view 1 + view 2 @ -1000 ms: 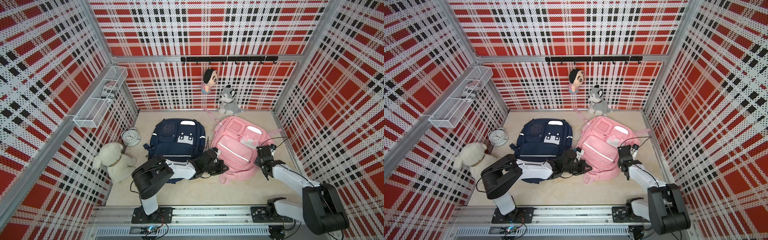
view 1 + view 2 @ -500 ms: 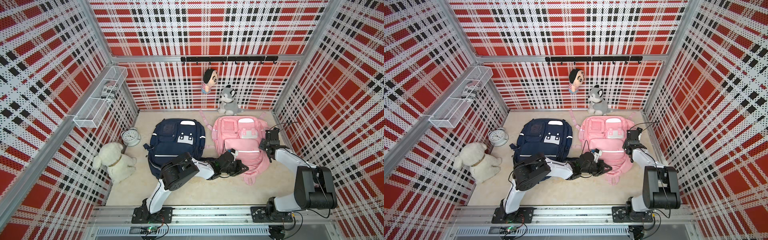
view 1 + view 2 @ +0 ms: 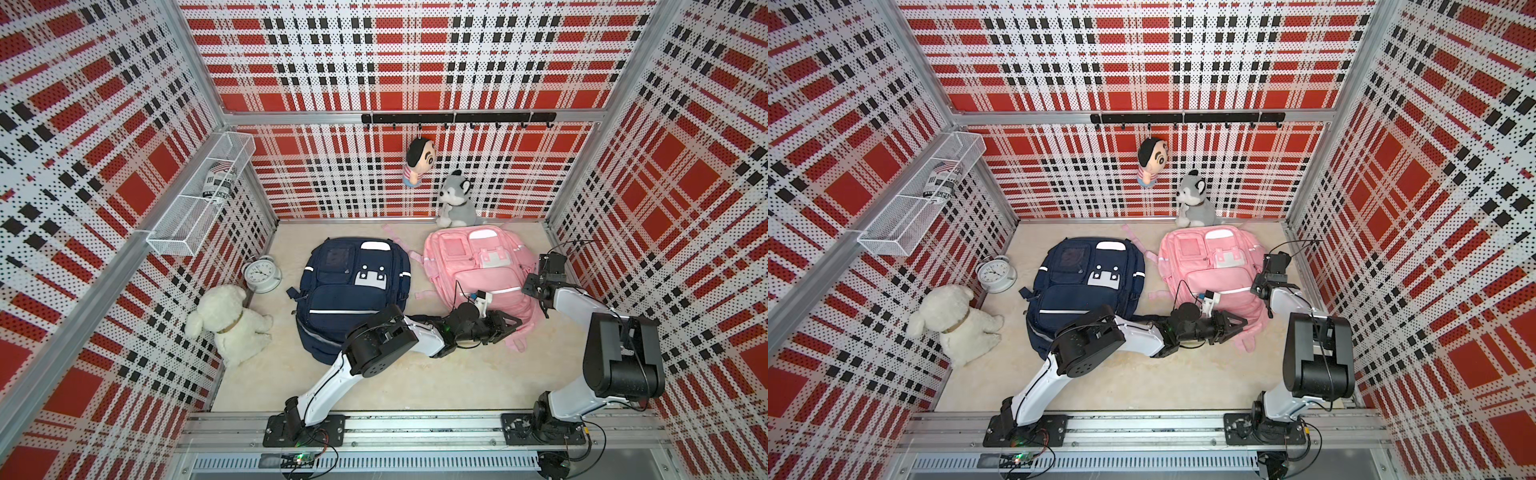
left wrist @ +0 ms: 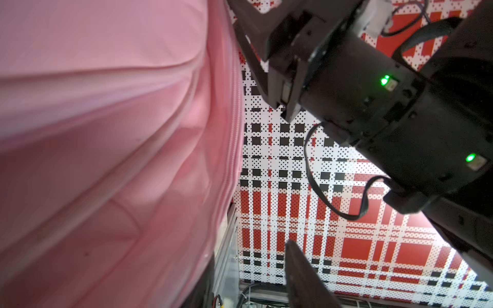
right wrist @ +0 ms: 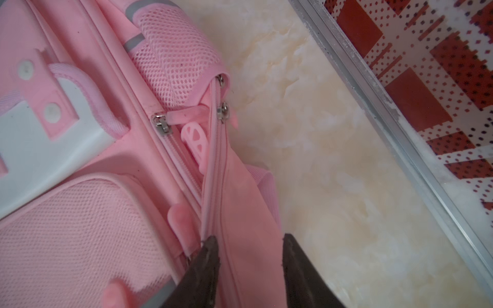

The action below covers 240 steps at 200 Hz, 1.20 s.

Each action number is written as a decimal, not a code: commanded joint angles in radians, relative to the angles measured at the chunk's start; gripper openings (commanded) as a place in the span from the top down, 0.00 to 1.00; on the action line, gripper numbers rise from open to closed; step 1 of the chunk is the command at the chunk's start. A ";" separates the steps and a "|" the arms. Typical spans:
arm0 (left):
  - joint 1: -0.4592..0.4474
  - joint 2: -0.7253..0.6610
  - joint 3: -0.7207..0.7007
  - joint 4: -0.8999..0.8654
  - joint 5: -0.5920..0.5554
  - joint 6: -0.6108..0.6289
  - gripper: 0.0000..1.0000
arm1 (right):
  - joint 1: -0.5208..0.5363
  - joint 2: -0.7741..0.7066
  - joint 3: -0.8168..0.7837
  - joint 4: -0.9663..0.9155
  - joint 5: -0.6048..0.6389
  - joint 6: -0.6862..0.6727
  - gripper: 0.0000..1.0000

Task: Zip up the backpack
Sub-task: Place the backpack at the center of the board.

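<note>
**Two robot arms at a pink backpack in a plaid-walled cell**

In both top views a pink backpack (image 3: 478,266) lies flat on the pale floor, front pockets facing up. It sits right of centre in the frame, just below a grey husky plush (image 3: 455,199). A navy backpack (image 3: 353,286) lies beside it to the left, close but apart.

The left gripper (image 3: 505,324) reaches in from the lower centre and lies low at the pink bag's bottom edge. Its jaws are spread in a V with nothing between them. The left wrist view shows pink fabric filling the left of the frame and one dark finger (image 4: 301,280) clear of it.

The right gripper (image 5: 248,240) sits at the bag's right edge, middle right of the top views. Its jaws stand apart, straddling a pink side panel without visibly pinching it. One fingertip (image 5: 210,256) touches a zip line. Higher in that wrist view, two metal zip sliders (image 5: 161,125) sit near a mesh side pocket (image 5: 176,61).

A white plush dog (image 3: 230,320) and an alarm clock (image 3: 262,272) stand at the left of the frame.
</note>
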 commanded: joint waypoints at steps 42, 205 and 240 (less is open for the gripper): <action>0.050 -0.183 -0.083 -0.131 0.013 0.250 0.02 | 0.014 -0.262 -0.071 -0.045 -0.043 0.066 0.43; 0.549 -1.167 -0.697 -0.841 -0.442 0.751 0.02 | 0.558 0.107 -0.035 0.733 -0.580 0.353 0.53; 0.714 -1.296 -0.776 -0.909 -0.408 0.794 0.02 | 0.558 0.271 0.026 0.769 -0.599 0.399 0.56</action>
